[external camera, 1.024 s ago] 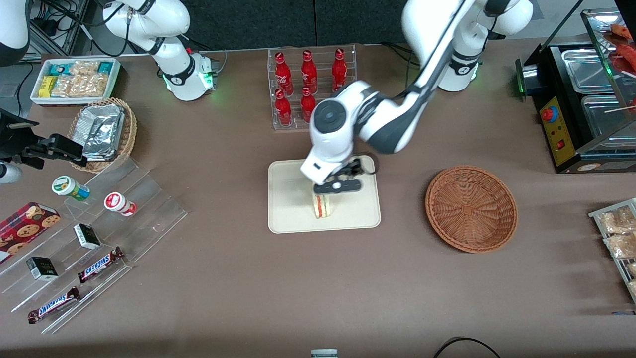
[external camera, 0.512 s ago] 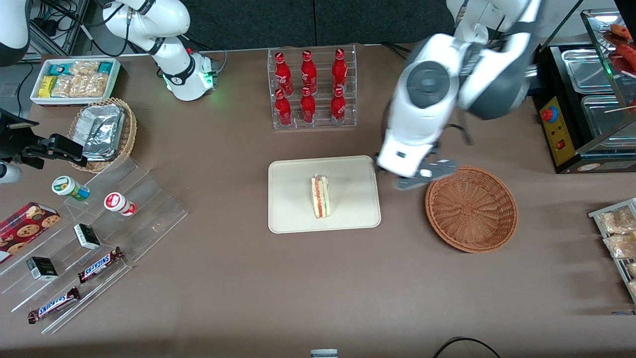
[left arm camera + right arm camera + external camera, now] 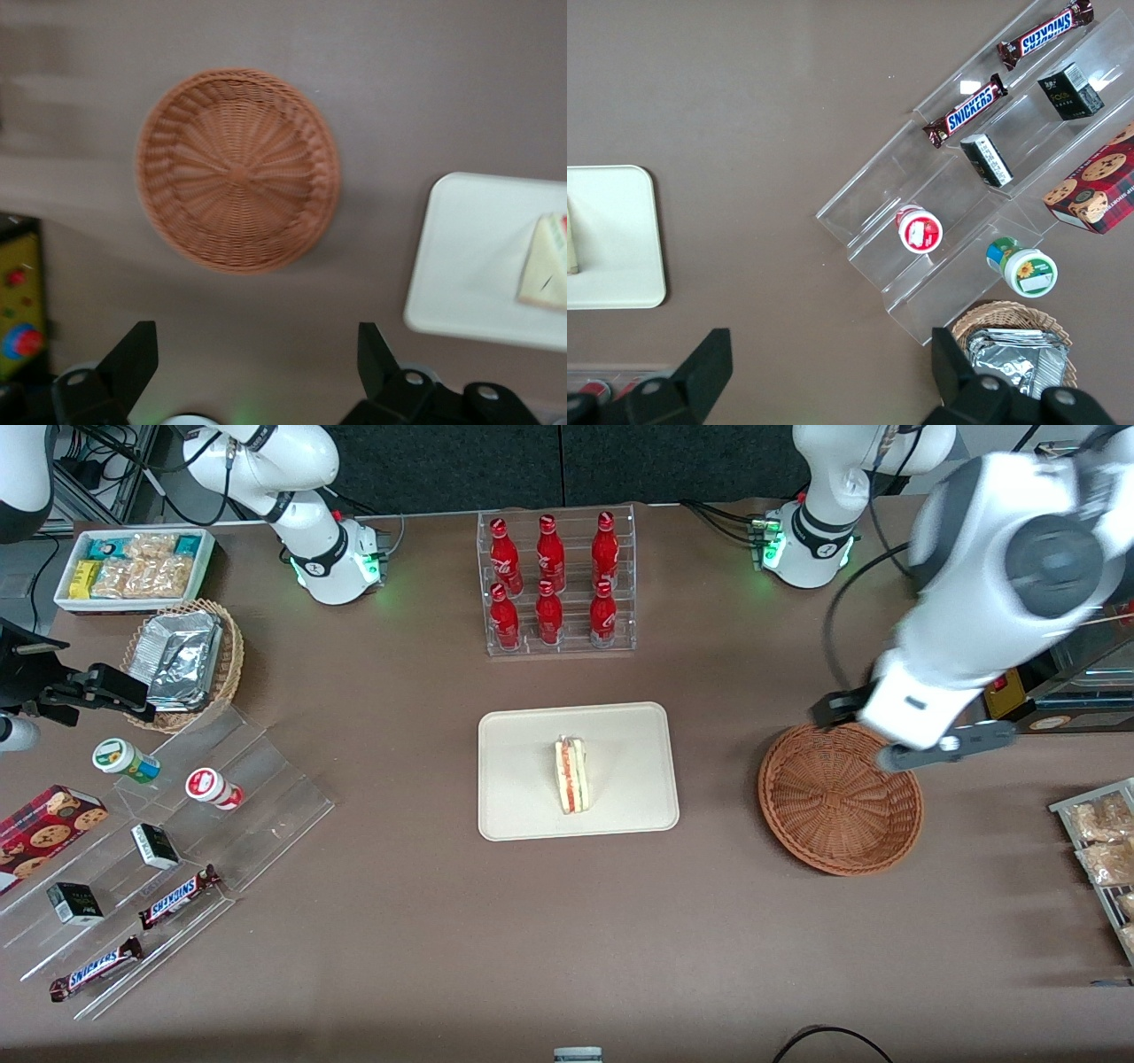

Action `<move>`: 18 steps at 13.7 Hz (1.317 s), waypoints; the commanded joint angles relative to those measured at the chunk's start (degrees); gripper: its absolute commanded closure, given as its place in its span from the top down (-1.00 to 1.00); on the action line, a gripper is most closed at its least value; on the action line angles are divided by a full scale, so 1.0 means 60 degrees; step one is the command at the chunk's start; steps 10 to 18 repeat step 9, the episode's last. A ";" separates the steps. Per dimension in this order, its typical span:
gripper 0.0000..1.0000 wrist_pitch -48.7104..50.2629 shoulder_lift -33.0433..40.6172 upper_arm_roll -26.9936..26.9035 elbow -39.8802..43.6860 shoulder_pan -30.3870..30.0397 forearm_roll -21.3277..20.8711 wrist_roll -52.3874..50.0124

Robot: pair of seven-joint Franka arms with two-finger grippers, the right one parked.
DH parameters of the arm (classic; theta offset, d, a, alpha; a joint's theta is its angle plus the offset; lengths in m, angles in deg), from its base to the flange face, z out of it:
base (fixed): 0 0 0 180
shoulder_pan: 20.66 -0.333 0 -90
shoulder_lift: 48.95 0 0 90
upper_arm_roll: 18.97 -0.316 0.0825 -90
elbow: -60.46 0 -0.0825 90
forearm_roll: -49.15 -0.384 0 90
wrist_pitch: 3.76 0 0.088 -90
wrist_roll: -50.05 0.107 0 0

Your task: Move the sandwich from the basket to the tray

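Note:
The sandwich (image 3: 571, 775) stands on its edge in the middle of the cream tray (image 3: 523, 779), filling edge up. The reddish-brown basket (image 3: 837, 802) is empty, beside the tray toward the working arm's end. My gripper (image 3: 930, 751) hangs high over the basket's rim on the working arm's side, well away from the tray. In the left wrist view the gripper (image 3: 255, 341) is open and holds nothing, with the basket (image 3: 237, 170), the tray (image 3: 469, 257) and the sandwich (image 3: 545, 274) below it. The tray's corner (image 3: 611, 239) shows in the right wrist view.
A rack of red bottles (image 3: 554, 584) stands farther from the camera than the tray. A black warmer (image 3: 1045, 602) and a rack of snack packets (image 3: 1103, 841) are at the working arm's end. A tan basket of foil packets (image 3: 182, 660), a white bin (image 3: 133, 567) and a clear snack stand (image 3: 159, 841) are at the parked arm's end.
The gripper left the sandwich on the tray, rose and swung over to the basket toward the working arm's end. The sandwich stays put on the tray.

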 commanded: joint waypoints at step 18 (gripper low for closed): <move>0.99 0.1366 0.0684 0.0157 0.0685 -0.1603 0.0205 0.2406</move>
